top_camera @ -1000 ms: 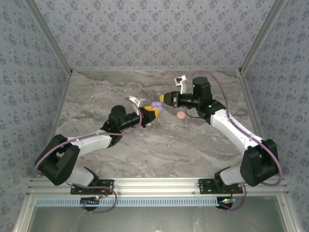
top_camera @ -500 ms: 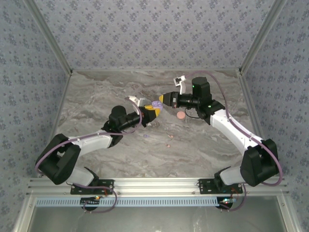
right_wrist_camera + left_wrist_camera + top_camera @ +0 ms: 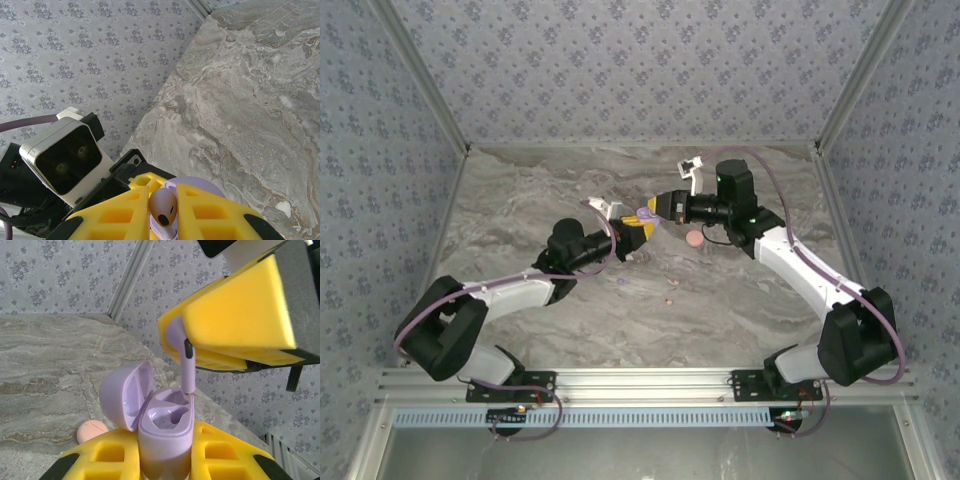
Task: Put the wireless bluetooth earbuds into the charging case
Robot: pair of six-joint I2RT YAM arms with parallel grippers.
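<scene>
**Fig. — Earbud poised over the open case.** All places are given from the lilac charging case (image 3: 167,427), which I hold raised off the marble table (image 3: 520,200).

*Progress.* The case lid (image 3: 122,395) is swung open to the side. Both wells inside look empty, so I judge no earbud is seated yet. One lilac earbud (image 3: 187,372) hangs directly above the case, stem down, with its tip at the rim of one well. I cannot tell whether it touches. What remains is to lower this one home and then fetch its partner. A small lilac piece (image 3: 621,282) lies on the table below the case, towards the arm bases, and may be that partner. A salmon-pink round case (image 3: 693,238) rests on the table beside and below the lilac case, with a tiny pink piece (image 3: 669,299) further towards the bases.

*Fingers.* The left gripper (image 3: 632,232) is clamped on the body of the case, its yellow pads (image 3: 220,450) pressed against either flank. The right gripper (image 3: 162,215) is closed to a narrow pinch, its pads (image 3: 235,310) nipping the earbud's head above the case.
</scene>
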